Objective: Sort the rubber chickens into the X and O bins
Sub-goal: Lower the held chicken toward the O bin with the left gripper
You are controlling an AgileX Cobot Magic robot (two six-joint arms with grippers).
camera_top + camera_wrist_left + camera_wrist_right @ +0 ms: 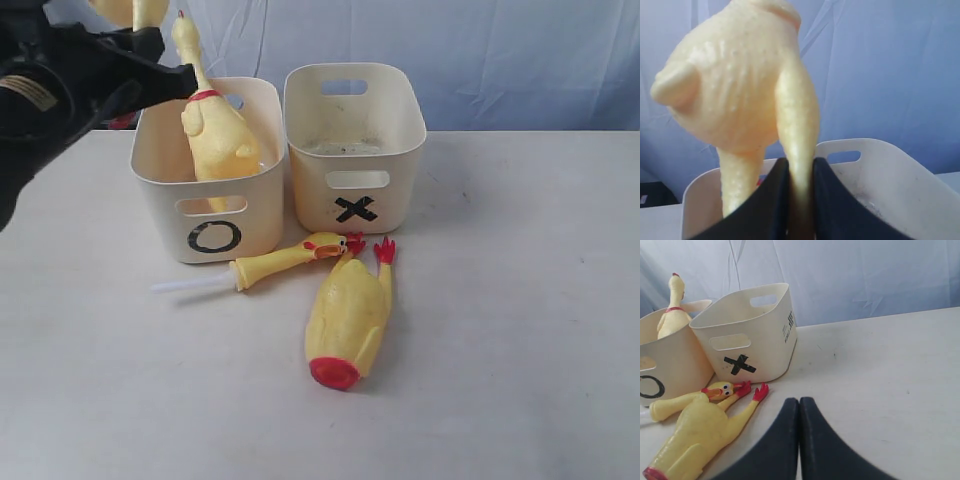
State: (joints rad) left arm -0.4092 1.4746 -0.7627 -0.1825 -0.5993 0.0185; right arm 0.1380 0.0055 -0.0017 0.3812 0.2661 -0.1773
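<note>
My left gripper [140, 40] [800, 162] is shut on a leg of a yellow rubber chicken [735, 80] [130, 10], held up above the O bin [215, 205]. A long chicken with a red neck band [212, 130] [671, 310] stands upright inside the O bin [670, 365]. The X bin [355, 150] [755, 335] stands just right of it. In front of the bins lie a small thin chicken [285, 260] [680, 402] and a headless stubby one [348, 315] [700, 435]. My right gripper [800, 401] is shut on nothing, well above the table, right of the stubby chicken.
A blue cloth backdrop [480, 50] hangs behind the white table [520, 330]. In the left wrist view a cream bin's rim with a slot handle [842, 156] shows behind the held chicken; its mark is out of view.
</note>
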